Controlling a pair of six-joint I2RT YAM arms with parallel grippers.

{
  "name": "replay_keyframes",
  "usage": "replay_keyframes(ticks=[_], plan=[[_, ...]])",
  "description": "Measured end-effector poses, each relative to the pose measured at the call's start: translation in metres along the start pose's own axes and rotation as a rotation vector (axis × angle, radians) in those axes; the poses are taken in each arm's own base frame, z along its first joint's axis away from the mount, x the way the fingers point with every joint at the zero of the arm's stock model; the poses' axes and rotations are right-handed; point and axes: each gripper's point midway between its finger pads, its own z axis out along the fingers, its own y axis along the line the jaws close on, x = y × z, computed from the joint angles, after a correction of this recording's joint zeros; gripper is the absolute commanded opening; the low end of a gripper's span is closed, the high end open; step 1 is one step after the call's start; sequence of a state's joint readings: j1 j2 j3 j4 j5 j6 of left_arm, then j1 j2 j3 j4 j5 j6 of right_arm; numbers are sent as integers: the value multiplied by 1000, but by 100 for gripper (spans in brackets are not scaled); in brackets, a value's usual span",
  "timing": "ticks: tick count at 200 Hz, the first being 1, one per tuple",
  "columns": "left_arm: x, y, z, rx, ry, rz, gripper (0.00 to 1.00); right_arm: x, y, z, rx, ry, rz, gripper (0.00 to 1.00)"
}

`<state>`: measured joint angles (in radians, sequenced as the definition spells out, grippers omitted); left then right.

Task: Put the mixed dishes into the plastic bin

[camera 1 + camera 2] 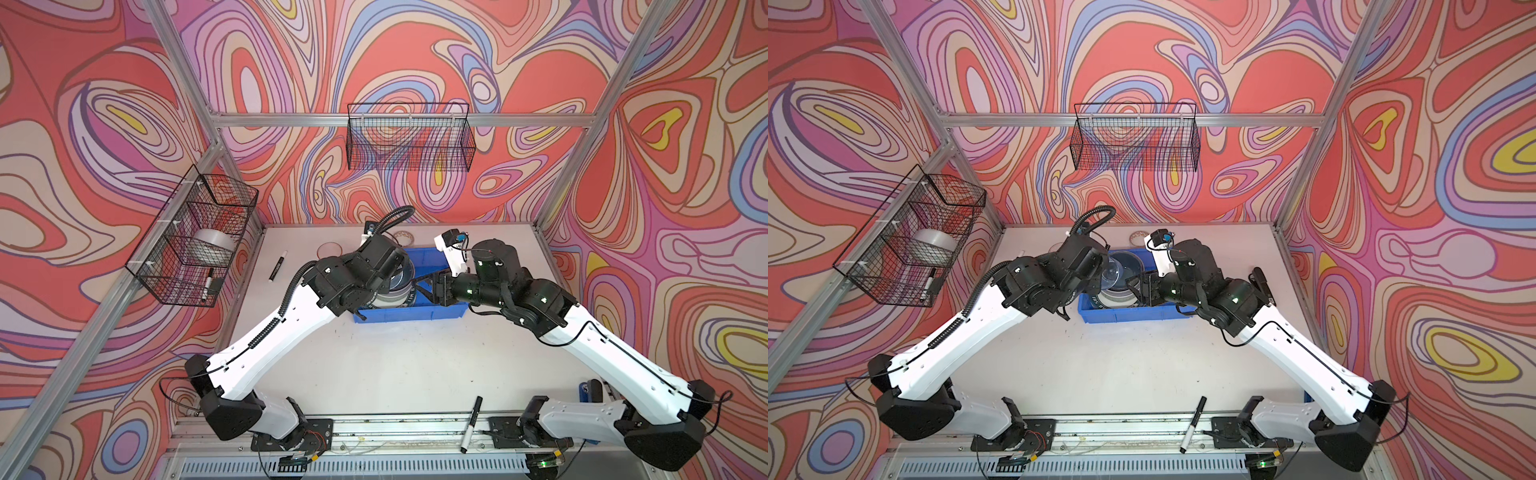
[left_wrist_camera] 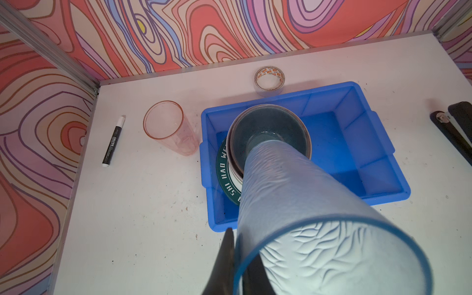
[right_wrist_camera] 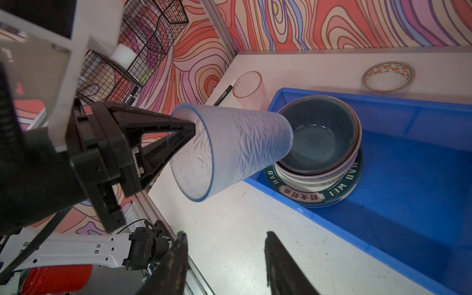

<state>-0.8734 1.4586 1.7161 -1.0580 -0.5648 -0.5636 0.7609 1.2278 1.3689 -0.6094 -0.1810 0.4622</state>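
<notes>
Evidently, most of the task is done. On the white tabletop (image 2: 153, 204) the blue plastic bin (image 2: 344, 153) is already loaded at one end with a stack: a white plate with a dark green lettered rim (image 3: 332, 190), a lavender bowl (image 3: 353, 158) on it, and a dark blue bowl (image 3: 324, 132) nested on top. The other end of the bin is bare.

A bluish tumbler (image 3: 242, 143) is held by its lip in the left claw (image 3: 187, 132), one finger inside and one outside. It is tilted steeply, base toward the dark blue bowl; contact with the bowl cannot be told. A pink tumbler (image 2: 168, 127) is left upright on the tabletop just beside the bin. The right claw (image 3: 226, 240) is held half-wide and empty high above the bin.

The bin is judged to be rigid moulded plastic, rectangular, with a flanged rim. The plate and bowls look glazed, smooth and round. Both tumblers are tapered and translucent; the bluish one is frosted with a rippled relief, so a light, slippery grip is expected. A tape roll (image 2: 269, 80) and a marker (image 2: 113, 140) are no part of the task.
</notes>
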Motion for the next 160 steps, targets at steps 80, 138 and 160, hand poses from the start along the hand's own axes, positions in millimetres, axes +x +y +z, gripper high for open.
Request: replay_keyframes(ticks=[80,138,160], plan=[[-1,-14,-3,2,-22,16,0,-13,-2,23,1,-38,16,49],[0,-27,-1,17,-26,39,0,-17,-13,40,54,-47,27,46],[-2,-30,-2,22,-32,48,0,-15,-21,47,91,-42,31,41]])
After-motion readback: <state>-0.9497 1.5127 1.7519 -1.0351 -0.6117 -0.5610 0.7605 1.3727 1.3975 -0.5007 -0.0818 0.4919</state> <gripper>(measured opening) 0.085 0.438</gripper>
